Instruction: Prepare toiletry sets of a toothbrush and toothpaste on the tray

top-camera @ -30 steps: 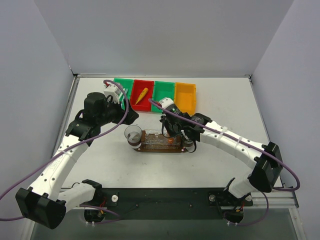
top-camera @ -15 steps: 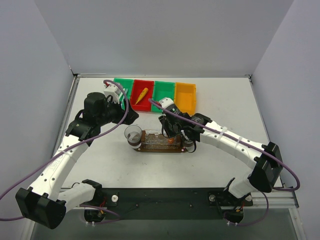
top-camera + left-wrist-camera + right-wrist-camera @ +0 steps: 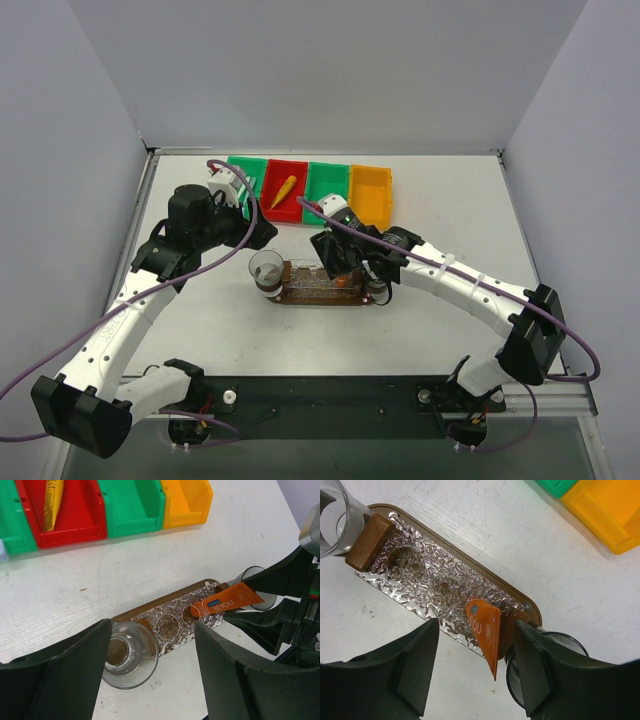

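The foil-lined, brown-rimmed tray [image 3: 425,580] lies mid-table, with the orange toothpaste [image 3: 485,632] propped on its right end between the right gripper's [image 3: 477,645] parted, unclamped fingers. The left gripper [image 3: 152,630] hangs wide open and empty. Its camera, unlike the right one, shows the yellow toothpaste [image 3: 52,502] in the red bin [image 3: 75,522].

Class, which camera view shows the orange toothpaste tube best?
The left wrist view: the orange toothpaste tube lies side-on there, with its whole length and lettering visible. The right wrist view shows it foreshortened, and the top view gives only a small orange speck.
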`<state>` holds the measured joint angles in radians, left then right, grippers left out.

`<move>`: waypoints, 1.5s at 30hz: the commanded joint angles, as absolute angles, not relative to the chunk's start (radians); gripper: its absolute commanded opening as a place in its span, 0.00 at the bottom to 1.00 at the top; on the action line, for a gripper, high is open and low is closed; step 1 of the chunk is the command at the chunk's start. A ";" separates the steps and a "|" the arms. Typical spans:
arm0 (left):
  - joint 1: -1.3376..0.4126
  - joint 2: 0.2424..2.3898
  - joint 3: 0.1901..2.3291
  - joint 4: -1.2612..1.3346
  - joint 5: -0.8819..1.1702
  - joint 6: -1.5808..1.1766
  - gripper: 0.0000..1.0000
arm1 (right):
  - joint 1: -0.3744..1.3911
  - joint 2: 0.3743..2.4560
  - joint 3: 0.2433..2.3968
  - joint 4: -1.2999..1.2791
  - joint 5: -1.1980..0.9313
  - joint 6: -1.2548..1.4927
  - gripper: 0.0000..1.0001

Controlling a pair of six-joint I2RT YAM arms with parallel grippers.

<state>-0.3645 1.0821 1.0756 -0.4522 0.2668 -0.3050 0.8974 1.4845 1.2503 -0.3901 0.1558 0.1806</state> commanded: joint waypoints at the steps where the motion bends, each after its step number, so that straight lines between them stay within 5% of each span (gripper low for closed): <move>1: -0.360 1.078 1.103 -0.416 0.279 -0.310 0.77 | 0.890 1.448 1.296 -0.380 0.178 0.184 0.56; 10: -0.373 1.268 1.285 -0.442 0.210 -0.220 0.72 | 0.709 1.358 1.370 -0.330 0.084 0.327 0.56; 25: -0.331 2.035 1.920 -0.632 0.121 -0.006 0.49 | 0.618 1.183 1.350 -0.406 0.067 0.390 0.49; 45: -0.311 2.441 2.198 -0.669 0.023 0.043 0.49 | 0.568 1.244 1.499 -0.612 0.080 0.365 0.48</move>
